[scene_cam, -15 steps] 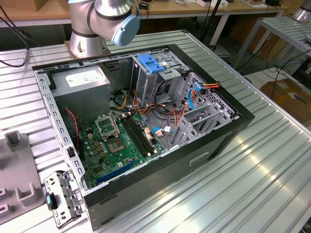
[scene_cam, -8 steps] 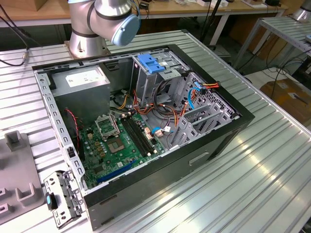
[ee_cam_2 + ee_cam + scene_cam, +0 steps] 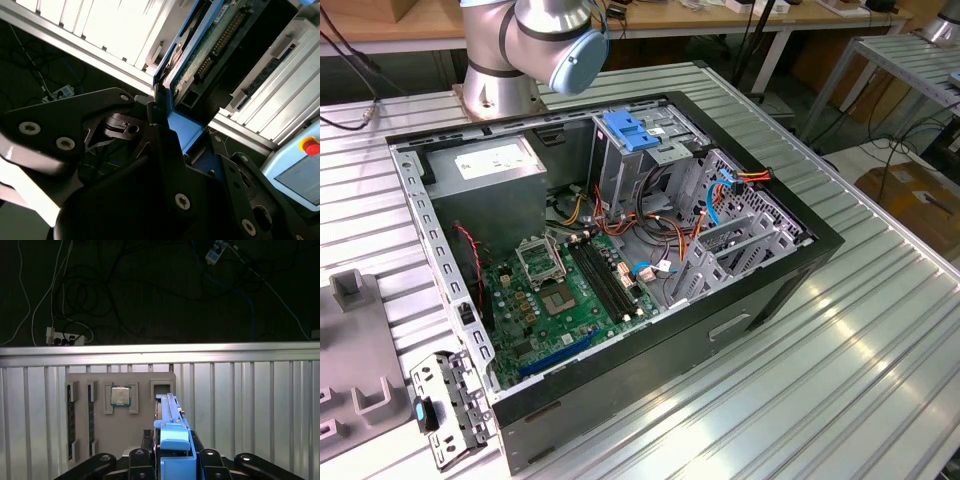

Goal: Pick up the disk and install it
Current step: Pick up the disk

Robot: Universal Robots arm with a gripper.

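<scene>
Pincer (image 3: 173,461) clamped on disk (image 3: 170,410) at blue rails. Disk rides on edge over grey tray (image 3: 120,420) on desk (image 3: 250,410), not yet in case (image 3: 790,270). You: grip square, go slow, no tilt, mind cables (image 3: 650,225) nr cage (image 3: 625,150).

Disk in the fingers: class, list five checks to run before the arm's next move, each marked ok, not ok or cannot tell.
1. Grip: disk clamped between fingers, ok.
2. Lift: disk clear of grey holder tray, cannot tell.
3. Access: computer case lies open, ok.
4. Slot: drive cage bay free, cannot tell.
5. Path: cables clear of the cage, probably not ok; they bunch beside it.
</scene>
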